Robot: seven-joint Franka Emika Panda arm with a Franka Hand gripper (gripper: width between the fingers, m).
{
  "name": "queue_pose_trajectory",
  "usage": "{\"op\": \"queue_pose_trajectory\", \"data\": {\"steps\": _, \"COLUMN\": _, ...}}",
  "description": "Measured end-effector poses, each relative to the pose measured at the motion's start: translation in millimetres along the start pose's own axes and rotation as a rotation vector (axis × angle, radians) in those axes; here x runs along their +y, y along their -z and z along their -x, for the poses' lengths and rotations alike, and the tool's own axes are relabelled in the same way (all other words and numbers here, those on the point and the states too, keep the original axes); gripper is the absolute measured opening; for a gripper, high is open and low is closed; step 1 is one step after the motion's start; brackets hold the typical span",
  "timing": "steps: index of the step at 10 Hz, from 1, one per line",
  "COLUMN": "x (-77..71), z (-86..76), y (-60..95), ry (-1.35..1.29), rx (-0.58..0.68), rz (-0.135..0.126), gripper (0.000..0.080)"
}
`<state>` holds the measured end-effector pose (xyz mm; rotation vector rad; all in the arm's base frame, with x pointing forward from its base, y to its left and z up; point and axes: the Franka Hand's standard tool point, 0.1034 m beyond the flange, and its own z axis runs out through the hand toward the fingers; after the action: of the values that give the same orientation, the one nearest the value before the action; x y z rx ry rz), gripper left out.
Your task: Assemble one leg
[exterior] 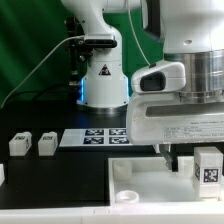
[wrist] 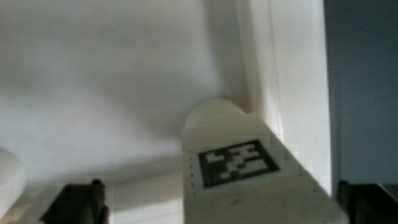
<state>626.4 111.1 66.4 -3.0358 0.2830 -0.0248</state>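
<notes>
In the exterior view we see the pincer (exterior: 176, 158) over the white panel (exterior: 150, 180) beside a tagged leg (exterior: 207, 166), while the wrist view shows that leg (wrist: 235, 160) between spread fingers (wrist: 77, 200), untouched

White leg (wrist: 228, 165) under the gripper (wrist: 214, 200) with black-and-white square tag, black fingertips (wrist: 75, 200), white flat piece (exterior: 150, 178), black table (exterior: 50, 185)
</notes>
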Motion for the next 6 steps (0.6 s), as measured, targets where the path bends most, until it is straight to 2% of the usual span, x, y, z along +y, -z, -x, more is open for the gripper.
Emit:
{"op": "queue_pose_trajectory", "data": {"steps": 1, "x": 0.3, "z": -0.1, "y": 0.0, "ry": 0.000, "rx": 0.000, "rz": 0.000, "gripper": 0.0535}}
{"op": "queue_pose_trajectory", "data": {"steps": 2, "x": -1.1, "z": 0.4, "y": -0.1, "ry": -0.087, "rx": -0.002, "rz": -0.007, "gripper": 0.0535}}
{"op": "queue_pose_trajectory", "data": {"steps": 3, "x": -2.6, "z": 0.9, "y": -0.2, "ry": -0.207, "rx": -0.004, "rz": -0.011, "gripper": 0.0351}}
{"op": "queue_pose_trajectory", "data": {"steps": 4, "x": -3.0, "z": 1.1, "y": -0.3, "ry": -0.284, "rx": -0.004, "rz": -0.011, "gripper": 0.0351}}
{"op": "queue_pose_trajectory", "data": {"steps": 5, "x": -3.6, "z": 1.3, "y": -0.3, "ry": -0.366, "rx": -0.006, "rz": -0.013, "gripper": 0.0289}}
{"op": "queue_pose_trajectory", "data": {"steps": 6, "x": -3.8, "z": 1.4, "y": -0.4, "ry": -0.487, "rx": -0.009, "rz": -0.018, "gripper": 0.0289}}
